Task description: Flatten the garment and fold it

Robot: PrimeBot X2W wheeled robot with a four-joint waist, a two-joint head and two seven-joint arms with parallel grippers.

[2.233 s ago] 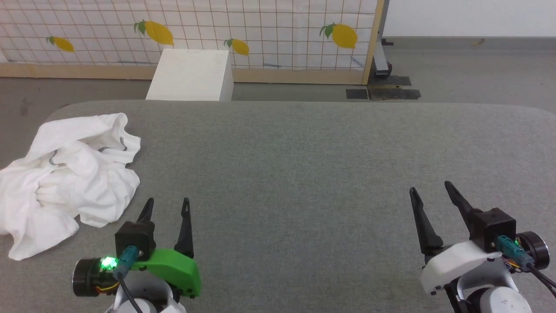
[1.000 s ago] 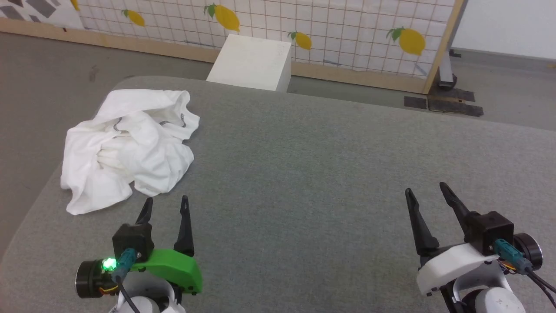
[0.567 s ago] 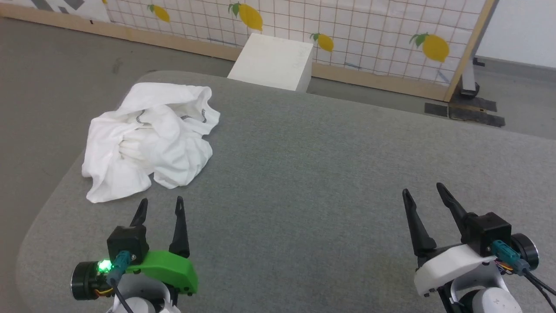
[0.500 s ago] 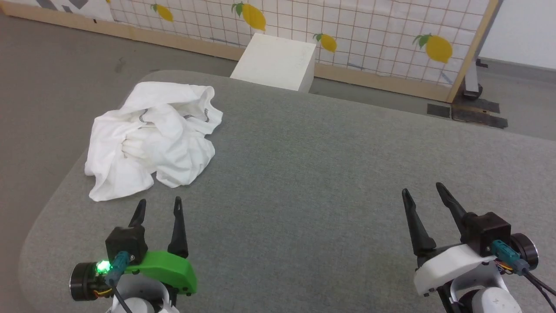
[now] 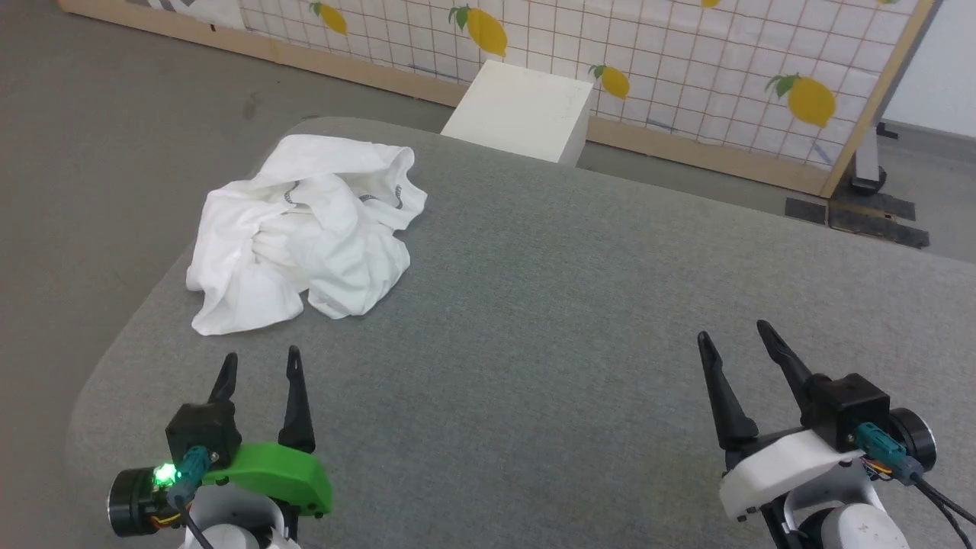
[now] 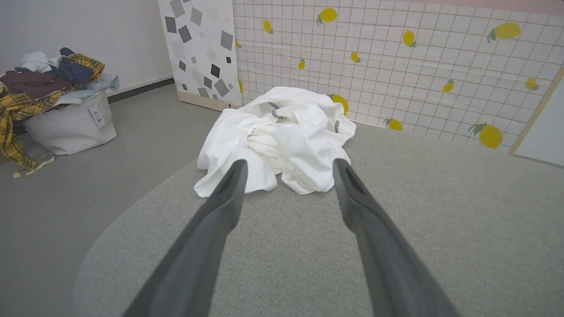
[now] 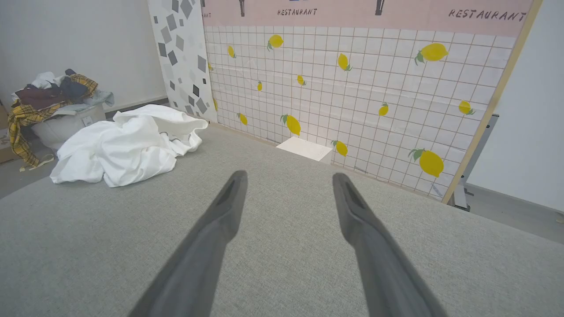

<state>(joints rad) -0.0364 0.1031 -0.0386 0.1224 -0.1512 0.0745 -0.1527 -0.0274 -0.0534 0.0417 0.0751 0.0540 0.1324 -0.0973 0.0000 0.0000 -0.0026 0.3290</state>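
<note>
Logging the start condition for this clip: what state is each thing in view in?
White thin-fabric T-shirt: crumpled in a heap near the far left corner of the grey fabric-covered table.
Left gripper: fingers open, empty, short of the T-shirt.
Right gripper: fingers open, empty.
White rigid box: beyond the table's far edge.
Pale fabric bin: heaped with clothes.

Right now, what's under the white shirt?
The garment lies crumpled on the grey padded table, by its far left corner. Table fabric shows along its near and right edges. Its folds hide whatever is beneath the heap.
</note>
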